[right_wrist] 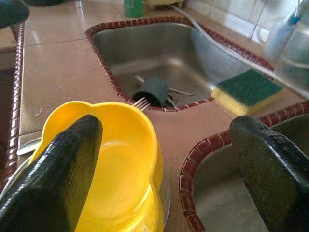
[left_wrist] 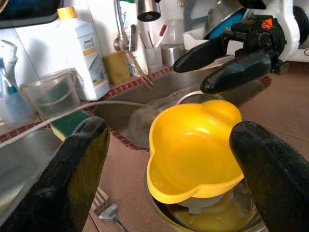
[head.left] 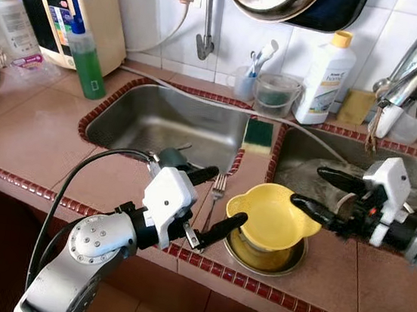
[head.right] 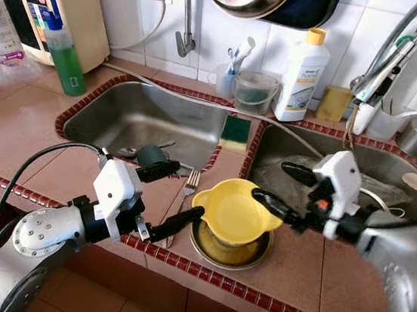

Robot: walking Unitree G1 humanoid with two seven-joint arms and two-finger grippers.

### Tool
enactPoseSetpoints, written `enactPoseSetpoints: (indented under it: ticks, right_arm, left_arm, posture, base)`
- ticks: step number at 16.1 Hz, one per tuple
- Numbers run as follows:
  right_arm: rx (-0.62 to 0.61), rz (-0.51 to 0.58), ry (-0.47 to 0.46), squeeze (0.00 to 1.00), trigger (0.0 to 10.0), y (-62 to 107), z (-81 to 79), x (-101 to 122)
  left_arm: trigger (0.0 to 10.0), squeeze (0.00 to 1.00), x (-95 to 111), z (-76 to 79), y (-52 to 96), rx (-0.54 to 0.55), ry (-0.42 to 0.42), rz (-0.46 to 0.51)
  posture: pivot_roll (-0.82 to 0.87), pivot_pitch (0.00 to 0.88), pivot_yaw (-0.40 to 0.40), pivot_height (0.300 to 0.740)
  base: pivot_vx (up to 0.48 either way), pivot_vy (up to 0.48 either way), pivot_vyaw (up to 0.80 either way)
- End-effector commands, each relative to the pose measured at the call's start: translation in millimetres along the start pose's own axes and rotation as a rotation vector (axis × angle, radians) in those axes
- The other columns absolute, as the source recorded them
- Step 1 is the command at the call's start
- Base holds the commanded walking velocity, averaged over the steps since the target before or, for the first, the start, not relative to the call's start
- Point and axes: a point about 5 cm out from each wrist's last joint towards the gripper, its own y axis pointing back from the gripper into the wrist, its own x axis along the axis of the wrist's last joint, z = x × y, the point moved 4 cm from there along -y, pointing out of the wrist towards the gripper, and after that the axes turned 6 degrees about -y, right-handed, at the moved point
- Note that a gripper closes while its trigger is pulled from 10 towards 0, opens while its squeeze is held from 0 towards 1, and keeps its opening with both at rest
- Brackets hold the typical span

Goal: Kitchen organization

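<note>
Left wrist view: yellow bowl (left_wrist: 195, 147) between fingers (left_wrist: 79, 159).

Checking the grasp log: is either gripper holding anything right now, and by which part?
Nothing is held. Both the left gripper and right gripper are open, flanking the yellow bowl without clamping it.

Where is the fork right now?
The fork lies on the counter strip before the left sink, just left of the yellow bowl, below the left gripper's open jaws.
</note>
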Motion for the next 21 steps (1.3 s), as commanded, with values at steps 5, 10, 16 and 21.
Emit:
enactPoseSetpoints:
  ticks: [5,10,16,21]
  right_arm:
    - [0.085,-0.039,-0.142,0.00,10.0,2.7,13.6,4.7]
    - [0.108,-0.110,-0.123,0.00,10.0,-4.9,21.8,-1.7]
    - [0.187,-0.106,-0.091,0.00,10.0,-38.3,13.2,-4.1]
    - [0.190,-0.134,-0.074,0.00,10.0,-60.3,14.7,-14.9]
  left_arm:
    - [10.0,0.00,5.2,-0.9,-0.8,0.011,-0.015,0.006]
    - [10.0,0.00,8.0,-1.2,-1.7,0.026,-0.012,0.015]
    - [10.0,0.00,9.9,-0.3,-5.1,0.041,-0.006,0.026]
    - [10.0,0.00,11.4,-2.3,-5.8,0.060,-0.011,0.031]
  posture:
    - [-0.21,0.059,0.006,0.740]
    - [-0.21,0.065,-0.011,0.740]
    - [-0.20,0.057,-0.025,0.740]
    - [-0.19,0.055,-0.032,0.740]
  base:
    - [0.000,0.000,0.00]
    - [0.000,0.000,0.00]
    - [0.000,0.000,0.00]
    - [0.000,0.000,0.00]
